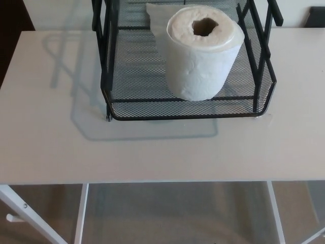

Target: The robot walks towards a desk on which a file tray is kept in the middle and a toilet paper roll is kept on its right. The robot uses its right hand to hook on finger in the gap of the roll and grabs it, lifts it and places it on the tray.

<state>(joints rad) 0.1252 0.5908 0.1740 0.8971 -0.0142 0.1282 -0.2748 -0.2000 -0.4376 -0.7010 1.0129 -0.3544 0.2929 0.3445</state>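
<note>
Toilet paper roll point(203, 51) stands upright inside the black mesh file tray point(127, 76), toward its right half, hollow core facing up — a loose flap of paper pokes out behind it. The tray sits at the far middle of the pale desk point(51, 142). Neither robot hand shows, so their fingers cannot be judged.
</note>
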